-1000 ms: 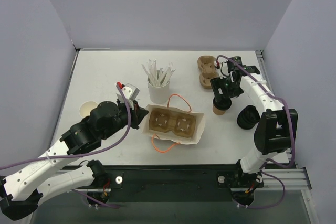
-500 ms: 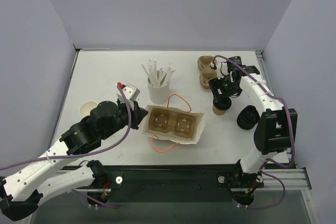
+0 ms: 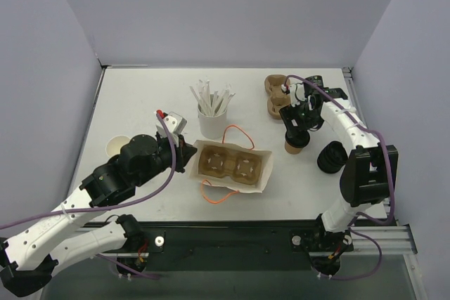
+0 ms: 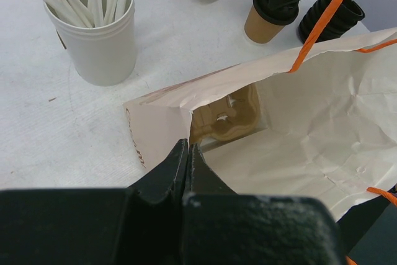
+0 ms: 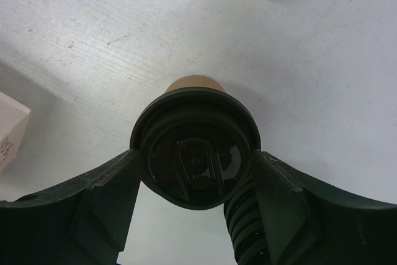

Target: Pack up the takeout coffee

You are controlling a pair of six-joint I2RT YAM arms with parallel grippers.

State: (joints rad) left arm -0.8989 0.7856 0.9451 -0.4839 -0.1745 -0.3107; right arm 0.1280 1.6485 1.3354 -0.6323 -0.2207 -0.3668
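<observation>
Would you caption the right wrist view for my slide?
Right end effector clasps the black-lidded takeout coffee on the white table.

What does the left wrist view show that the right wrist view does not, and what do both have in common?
Only the left wrist view: the left gripper shut on the rim of the paper bag, the cup carrier inside it, and the white cup of stirrers.
Only the right wrist view: the top face of the takeout coffee lid, with the right gripper fingers against both its sides.
Both: the takeout coffee, the stack of loose lids beside it, part of the paper bag, and the white table.
</observation>
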